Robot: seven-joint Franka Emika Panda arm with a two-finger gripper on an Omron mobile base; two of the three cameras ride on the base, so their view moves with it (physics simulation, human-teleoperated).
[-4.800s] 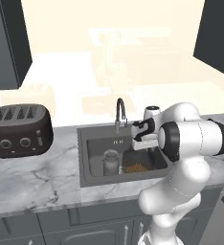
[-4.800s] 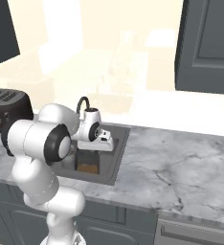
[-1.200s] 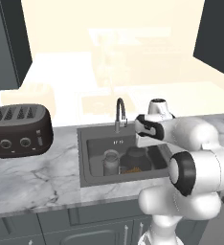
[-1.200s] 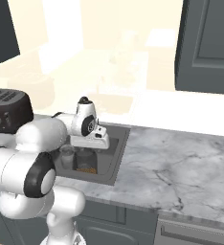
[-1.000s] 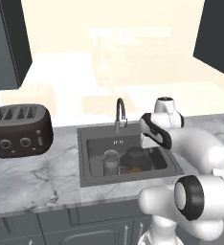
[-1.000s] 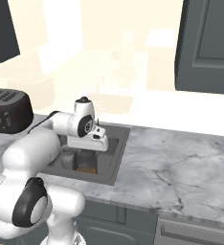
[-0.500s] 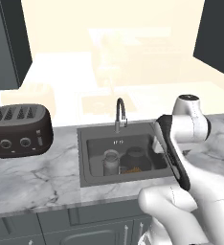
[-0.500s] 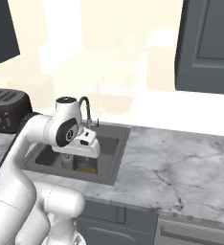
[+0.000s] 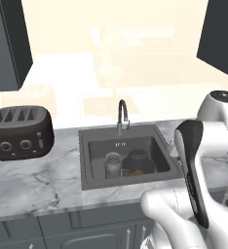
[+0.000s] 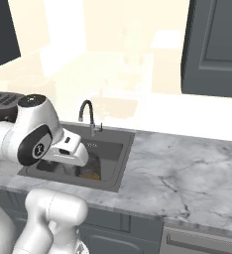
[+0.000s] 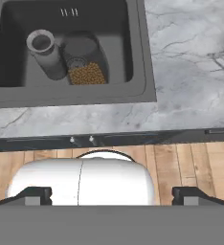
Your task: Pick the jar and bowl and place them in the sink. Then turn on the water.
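Observation:
The sink (image 9: 89, 160) (image 11: 142, 57) (image 10: 115, 163) is a dark recessed basin in the marble counter. Inside it, the jar (image 9: 113, 164) (image 11: 44, 50) stands upright at the left, its top open. Right beside the jar lies the bowl (image 9: 137, 159) (image 11: 84, 57), a dark round shape with a speckled brown patch on its near side. The curved tap (image 9: 122, 114) (image 10: 87, 115) rises at the back edge. The water is out of view. My gripper (image 11: 113, 195) hangs high, above the floor in front of the counter. It is open and holds nothing.
A black toaster (image 9: 21, 131) stands on the counter left of the sink. Marble counter (image 11: 195, 52) stretches to the right of the basin. Dark cabinet fronts (image 11: 133, 139) and a wooden floor (image 11: 181, 162) lie below the counter edge. My arm (image 9: 194, 170) fills the near right.
The arm has drawn back and up from over the sink toward the near side. The jar and bowl stay in the basin. The jaws stay open.

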